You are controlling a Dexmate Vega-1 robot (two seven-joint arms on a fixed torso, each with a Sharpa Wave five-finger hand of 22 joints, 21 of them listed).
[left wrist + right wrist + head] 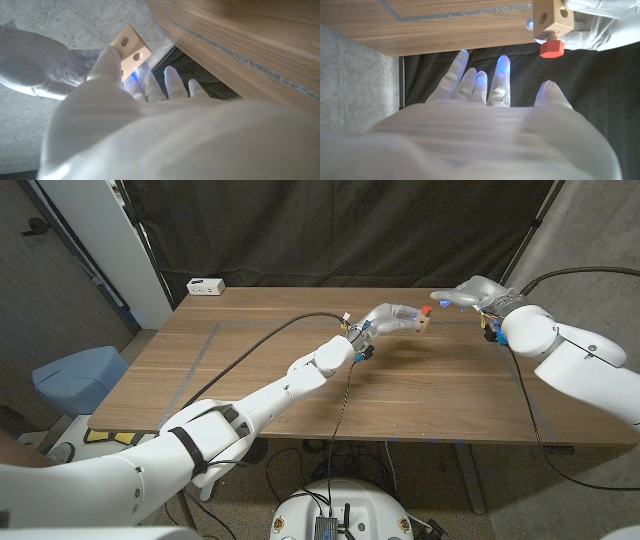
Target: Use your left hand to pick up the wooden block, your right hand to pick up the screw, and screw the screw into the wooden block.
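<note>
Left hand [392,317] holds wooden block [131,49], screw [551,48] seated.

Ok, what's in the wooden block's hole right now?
A red-headed screw sits in the wooden block, which the left hand holds; some shank shows below the head. How deep it goes is hidden inside.

no readable text anywhere.

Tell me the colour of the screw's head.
Red. The screw sits in the wooden block; clearest in the right wrist view.
</note>
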